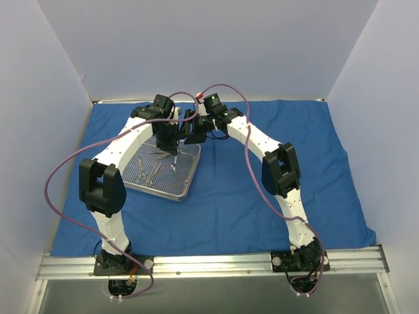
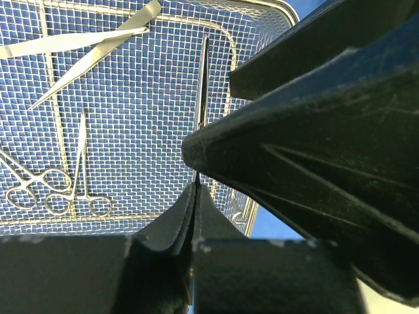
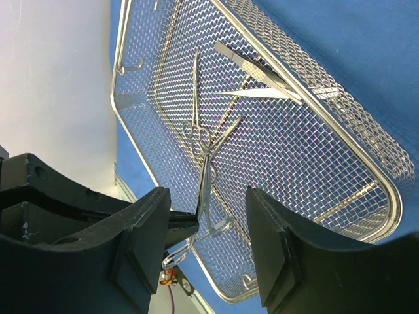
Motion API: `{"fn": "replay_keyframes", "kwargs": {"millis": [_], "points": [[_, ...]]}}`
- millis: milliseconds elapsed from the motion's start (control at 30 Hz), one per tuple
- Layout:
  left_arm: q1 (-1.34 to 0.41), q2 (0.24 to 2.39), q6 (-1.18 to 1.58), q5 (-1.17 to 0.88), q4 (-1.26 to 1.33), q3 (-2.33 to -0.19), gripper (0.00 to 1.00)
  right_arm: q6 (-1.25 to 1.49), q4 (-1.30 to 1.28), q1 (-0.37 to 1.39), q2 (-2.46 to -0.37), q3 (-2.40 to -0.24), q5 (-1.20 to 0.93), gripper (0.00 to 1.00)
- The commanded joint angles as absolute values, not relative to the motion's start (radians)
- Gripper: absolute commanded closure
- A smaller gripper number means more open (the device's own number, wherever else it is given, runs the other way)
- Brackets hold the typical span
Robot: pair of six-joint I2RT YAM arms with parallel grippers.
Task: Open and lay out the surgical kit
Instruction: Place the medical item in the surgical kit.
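Handover, I judged: my left gripper (image 2: 195, 190) pinched shut on a ring-handled instrument (image 3: 205, 186) above the mesh tray (image 1: 186, 190), centre-left on the blue wrap (image 1: 262, 196); my right gripper (image 3: 206, 199), half-open, straddled it. Next: close squarely.

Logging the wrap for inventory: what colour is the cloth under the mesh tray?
The cloth is plain royal blue, best seen in the top external view.

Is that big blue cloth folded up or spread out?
Spread out: the blue cloth lies flat and open, a few wrinkles but no folds, with the mesh tray sitting on it.
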State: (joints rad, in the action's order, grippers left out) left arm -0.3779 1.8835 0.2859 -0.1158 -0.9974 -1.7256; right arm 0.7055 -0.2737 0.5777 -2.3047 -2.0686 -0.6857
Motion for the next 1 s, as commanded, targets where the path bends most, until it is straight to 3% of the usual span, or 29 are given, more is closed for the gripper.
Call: {"fn": "replay_keyframes", "kwargs": {"millis": [0, 767, 967], "points": [[-0.379, 1.819, 0.299, -0.137, -0.973, -1.77, 0.98, 0.709, -0.282, 0.586, -2.306, -2.106, -0.706, 0.51], [-0.382, 1.85, 0.296, -0.156, -0.973, -1.815, 0.98, 0.729, -0.29, 0.603, -2.372, -2.169, -0.741, 0.63], [-0.38, 1.858, 0.293, -0.155, -0.977, -1.828, 0.98, 0.736, -0.281, 0.6, -2.37, -2.166, -0.739, 0.9]]}}
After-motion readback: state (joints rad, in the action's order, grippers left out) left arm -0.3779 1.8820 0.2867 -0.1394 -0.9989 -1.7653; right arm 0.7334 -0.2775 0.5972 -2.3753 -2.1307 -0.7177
